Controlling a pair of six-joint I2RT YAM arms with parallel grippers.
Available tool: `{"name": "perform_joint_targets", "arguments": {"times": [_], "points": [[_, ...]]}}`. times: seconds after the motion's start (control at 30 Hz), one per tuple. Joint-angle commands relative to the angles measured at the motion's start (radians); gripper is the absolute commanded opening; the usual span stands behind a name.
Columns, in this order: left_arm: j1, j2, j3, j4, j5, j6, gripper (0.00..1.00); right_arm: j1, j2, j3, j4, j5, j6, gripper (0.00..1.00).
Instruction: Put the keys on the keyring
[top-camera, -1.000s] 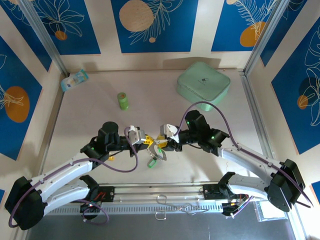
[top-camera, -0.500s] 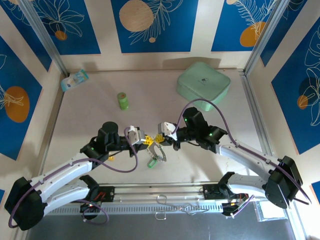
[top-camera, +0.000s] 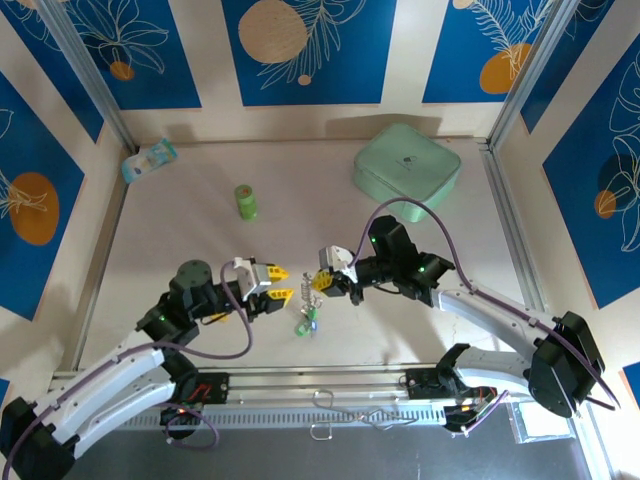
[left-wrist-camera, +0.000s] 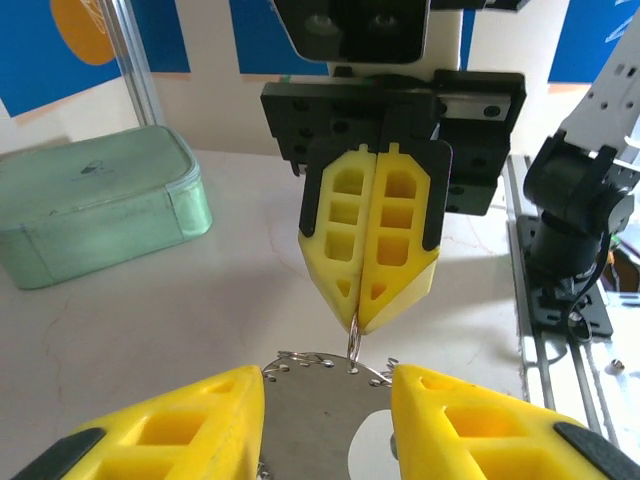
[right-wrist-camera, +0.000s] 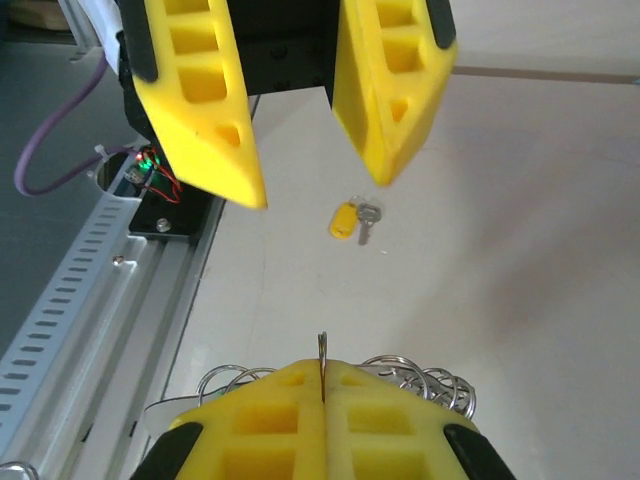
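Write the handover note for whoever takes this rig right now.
Left pincer: open, holding nothing, facing the right one.
Right pincer: shut on the thin wire of the keyring.
Keys: a green key sits at the ring's lower end; I cannot tell whether it is threaded. A small metal key with a yellow tag lies loose on the table.
Done: the ring is gripped and presented.
Left: probably pick up the yellow-tagged key with the left pincer and thread it onto the wire.
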Motion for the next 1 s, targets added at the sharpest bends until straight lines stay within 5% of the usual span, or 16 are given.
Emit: {"name": "perform_joint_targets", "arguments": {"times": [0.0, 0.57, 0.97], "points": [[0.000, 0.000, -0.028, -0.010, -0.009, -0.070, 0.37, -0.004, -0.001, -0.016, 0.077, -0.086, 0.041, 0.00], [0.000, 0.156, -0.036, 0.128, 0.143, -0.044, 0.31, 0.046, 0.013, -0.073, 0.209, -0.050, 0.098, 0.00], [-0.002, 0.122, -0.004, -0.022, 0.051, 0.018, 0.17, 0.048, -0.021, -0.058, 0.112, 0.026, 0.041, 0.00]]}}
